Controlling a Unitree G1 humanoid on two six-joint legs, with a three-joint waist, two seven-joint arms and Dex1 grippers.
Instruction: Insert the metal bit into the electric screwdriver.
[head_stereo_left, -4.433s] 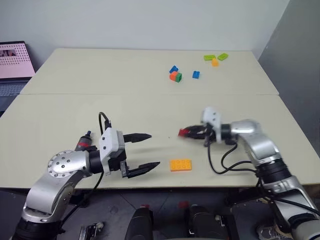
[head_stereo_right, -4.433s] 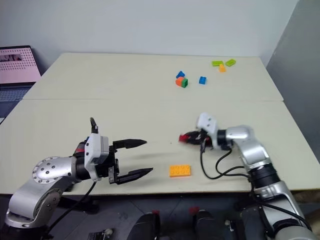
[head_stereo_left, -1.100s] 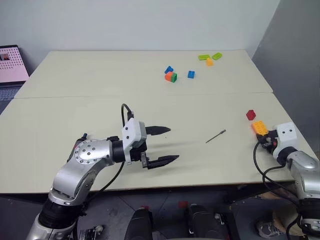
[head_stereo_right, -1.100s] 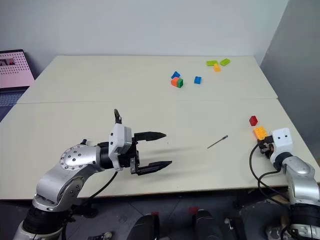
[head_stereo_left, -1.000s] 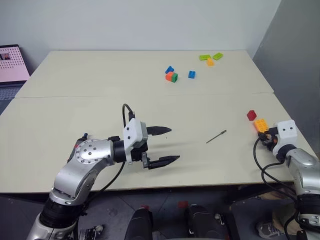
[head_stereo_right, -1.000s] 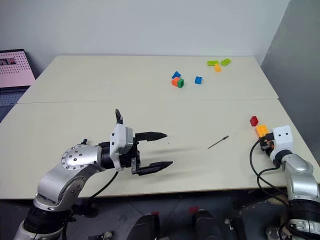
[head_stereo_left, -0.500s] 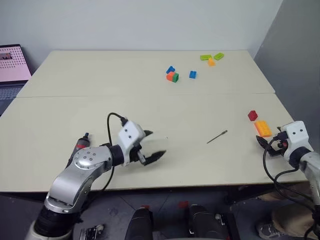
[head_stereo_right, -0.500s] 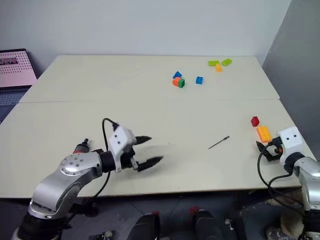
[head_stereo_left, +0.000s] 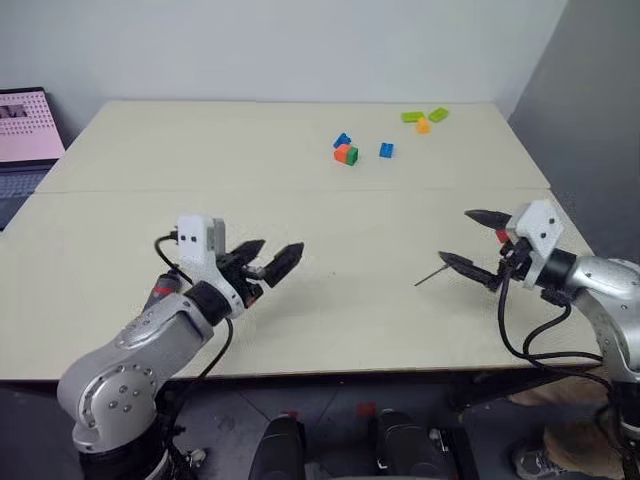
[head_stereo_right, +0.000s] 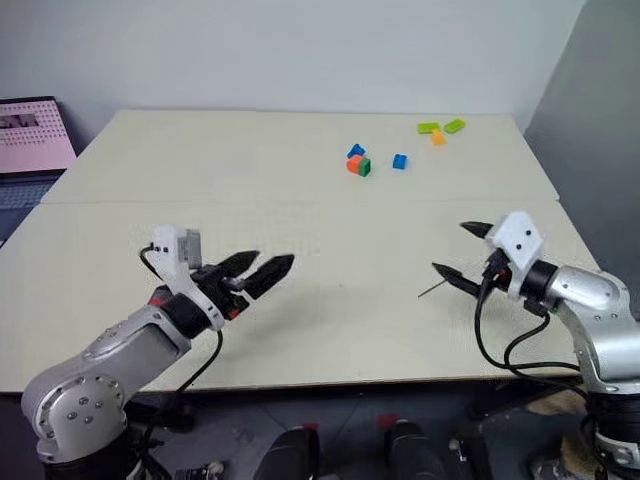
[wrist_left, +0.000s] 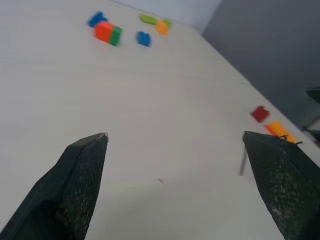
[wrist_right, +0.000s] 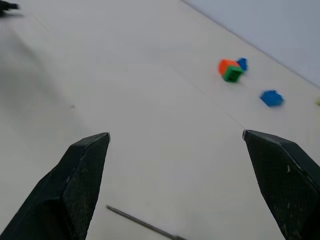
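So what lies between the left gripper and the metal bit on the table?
Only bare tabletop lies between the left gripper and the metal bit, in both eye views.

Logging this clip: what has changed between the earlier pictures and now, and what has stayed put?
The right gripper set the orange brick beside the red brick near the table's right edge, let go, and swung back in over the metal bit, jaws wide and empty. The left gripper moved forward and slightly to the robot's left and rolled, open throughout. The metal bit and the far bricks have not moved in the last second.
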